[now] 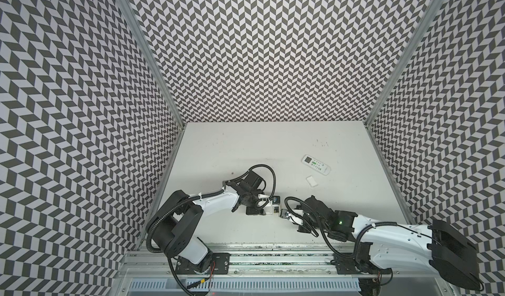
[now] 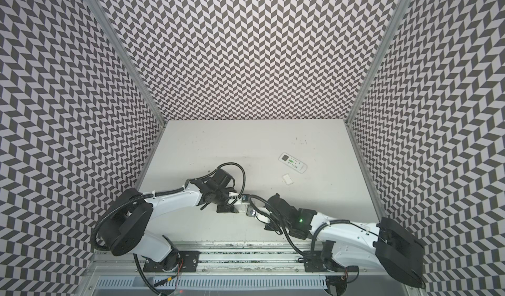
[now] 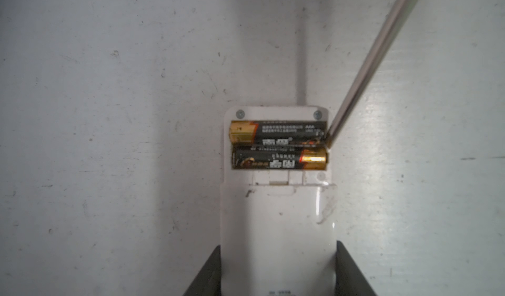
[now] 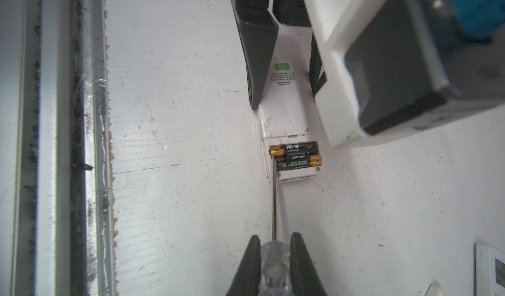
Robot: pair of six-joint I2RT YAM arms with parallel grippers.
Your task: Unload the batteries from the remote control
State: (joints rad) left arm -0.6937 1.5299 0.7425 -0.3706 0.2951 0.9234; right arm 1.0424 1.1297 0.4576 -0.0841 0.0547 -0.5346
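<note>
**A:** Where is the remote control (image 3: 277, 226)?

**B:** It lies face down on the white table (image 1: 246, 144). In both top views it sits just below the middle of the frame, between the ends of the two arms.

**A:** Is anything holding it?

**B:** Yes. The left gripper (image 3: 278, 270) has a dark finger pressed against each long side, a mid-width grip around the white body.

**A:** And the batteries (image 3: 278, 147)?

**B:** Both are in the open compartment at the remote's free end. They lie side by side and touching, with their gold ends pointing opposite ways.

**A:** What about the right gripper (image 4: 274, 256)?

**B:** It is pinched narrow on the clear handle of a screwdriver (image 4: 274, 199). The metal shaft slants down to the compartment. Its tip sits at the black end of the cell nearest the remote's end, against the compartment wall. I cannot tell whether that cell is lifted.

**A:** Is anything else on the table?

**B:** A slimmer remote (image 1: 316, 165) with many buttons lies face up right of centre in both top views, well apart from the grippers. A small white panel (image 1: 312, 180) lies just below it.
</note>
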